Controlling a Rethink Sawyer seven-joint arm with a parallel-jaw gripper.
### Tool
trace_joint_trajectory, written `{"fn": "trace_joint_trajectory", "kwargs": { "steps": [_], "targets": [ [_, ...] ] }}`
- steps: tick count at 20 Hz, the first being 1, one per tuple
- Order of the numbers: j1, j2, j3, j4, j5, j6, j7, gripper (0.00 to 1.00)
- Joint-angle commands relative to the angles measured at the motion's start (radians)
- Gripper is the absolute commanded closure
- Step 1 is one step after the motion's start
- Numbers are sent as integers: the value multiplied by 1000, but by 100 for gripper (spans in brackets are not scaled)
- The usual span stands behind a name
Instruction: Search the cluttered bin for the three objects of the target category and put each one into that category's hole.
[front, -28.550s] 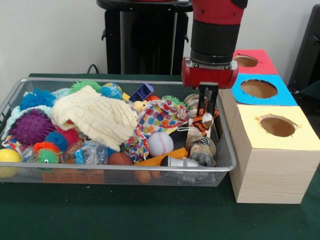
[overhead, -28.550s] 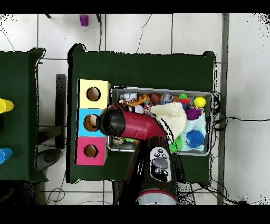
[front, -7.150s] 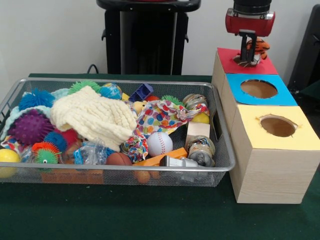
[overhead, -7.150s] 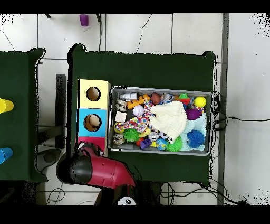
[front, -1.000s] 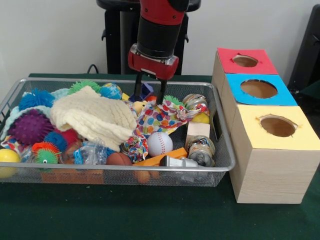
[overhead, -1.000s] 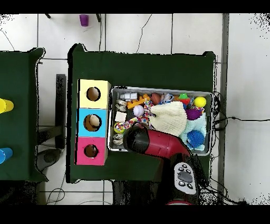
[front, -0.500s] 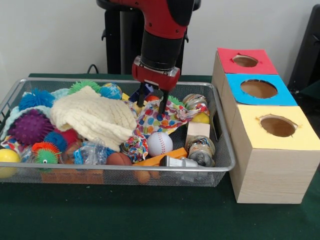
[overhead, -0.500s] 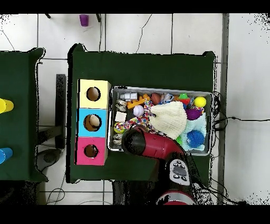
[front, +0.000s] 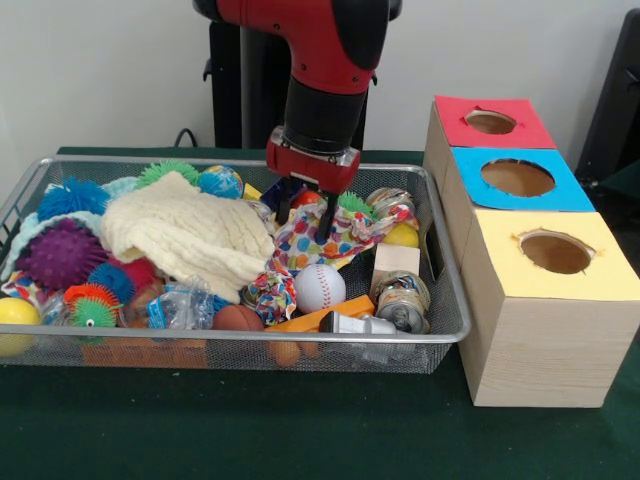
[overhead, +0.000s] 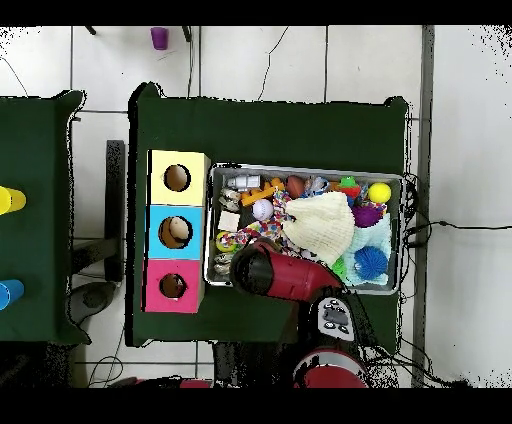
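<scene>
My gripper (front: 304, 224) is down in the wire bin (front: 446, 330), open, its two black fingers straddling the top fold of a polka-dot cloth (front: 340, 235) beside a blue block (front: 274, 190). Nothing is held between them. A baseball (front: 320, 287) lies just in front of the cloth. Three wooden boxes stand beside the bin, each with a round hole: red (front: 520, 132), blue (front: 565, 190) and yellow (front: 595, 285). In the overhead view the red arm (overhead: 275, 272) covers the gripper and the bin's near-left part.
A cream knitted cloth (front: 190, 235) covers the bin's middle. Spiky balls, purple (front: 62, 253) and blue (front: 75, 195), crowd the left end, with a yellow ball (front: 15, 318) at the corner. Patterned cans (front: 403, 300) and a wooden block (front: 395, 262) lie at the bin's box end.
The gripper has come from above the red box down into the bin, and its fingers now reach the polka-dot cloth. An orange-and-black toy has left the bin.
</scene>
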Motion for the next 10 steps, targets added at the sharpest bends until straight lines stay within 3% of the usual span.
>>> {"fn": "trace_joint_trajectory", "kwargs": {
  "steps": [1,10],
  "targets": [
    [-10,44,49,30,-45,-53,112,0],
    [-27,-22,51,75,-51,1,92,0]
  ]
}}
